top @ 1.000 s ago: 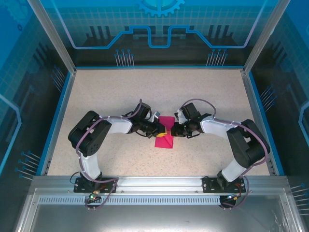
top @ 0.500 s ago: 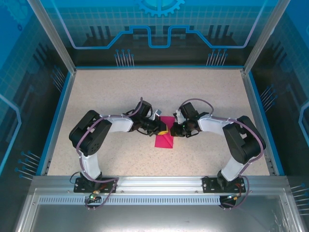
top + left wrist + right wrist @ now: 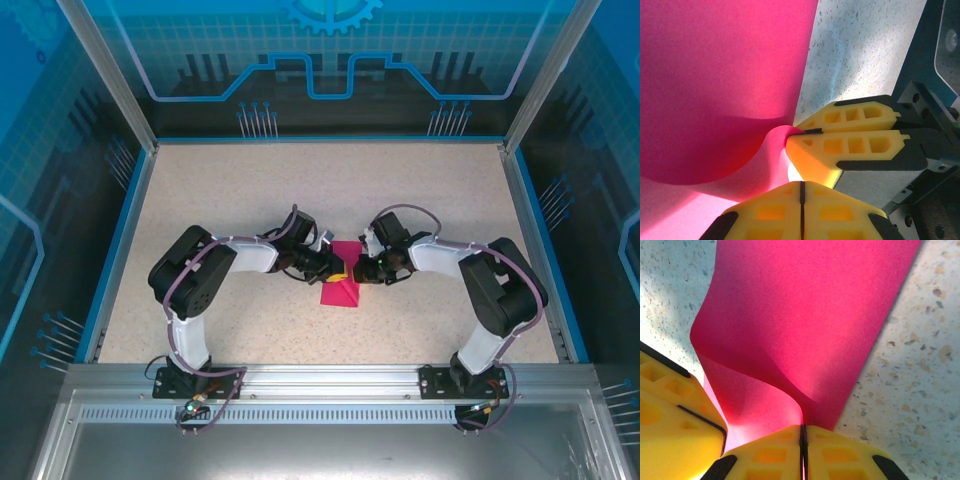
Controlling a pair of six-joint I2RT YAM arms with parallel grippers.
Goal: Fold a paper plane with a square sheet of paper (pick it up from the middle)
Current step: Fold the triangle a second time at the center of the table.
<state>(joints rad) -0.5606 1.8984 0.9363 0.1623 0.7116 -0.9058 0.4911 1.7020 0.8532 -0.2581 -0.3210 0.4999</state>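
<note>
From the top view, the square sheet of paper (image 3: 339, 290) sits mid-bench (image 3: 230, 200). It is a partly folded magenta strip with its long axis running 12 to 6 o'clock, and an arm flanks it on each side. The left end effector (image 3: 335, 268) reaches in from 9 o'clock and the right end effector (image 3: 360, 269) from 3 o'clock. Their tips almost meet at the strip's mid-length, so neither arm is nearer, it's a dead heat. Over to the left wrist: the left end effector (image 3: 801, 187) sits at 6 o'clock, yellow fingers pressed together along a thin dark seam. The paper billows up toward 10 o'clock and curls right down to the tips, though whether a ply is inside that seam I cannot tell. At 3 o'clock the right end effector (image 3: 799, 133) is clamped on the paper's edge, right where the curl comes to a point. Right wrist now: the right end effector (image 3: 803, 429) is together at 6 o'clock, and the sheet's crease dives straight into its seam. That's a pinch, with the paper rising away to 12 o'clock and speckled bench on both sides. The left end effector's yellow pad edges in at 8 o'clock, just beside the same raised fold. My read is that the next move turns on that 12-to-6 axis. The paper lies dead ahead of each end effector, held at the middle, so any crease wants both working along that line together, not tugging apart across it.
</note>
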